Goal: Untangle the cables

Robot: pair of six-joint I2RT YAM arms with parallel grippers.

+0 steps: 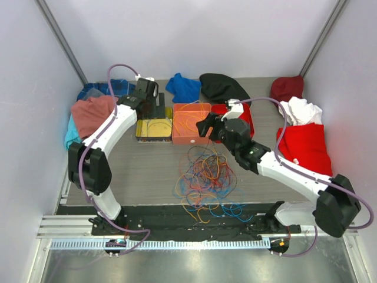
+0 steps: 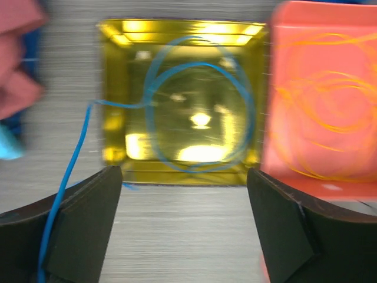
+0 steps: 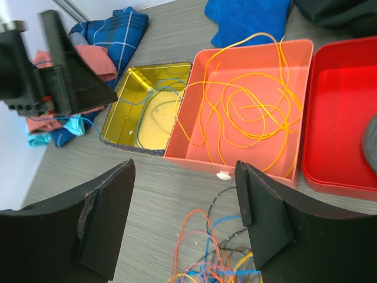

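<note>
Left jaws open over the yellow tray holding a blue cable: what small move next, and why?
Probably raise the left gripper straight up, slowly. Its jaws are open and empty; the blue cable lies coiled in the yellow tray, but its tail crosses the rim and passes one finger, so a sideways move might drag it out.

Grey wood-grain table [image 1: 135,171] between plain white walls [image 1: 194,35]

Robot lab test cell, plain white walls [image 1: 194,35], metal corner posts [image 1: 60,40], aluminium mounting rail [image 1: 65,227]
</note>
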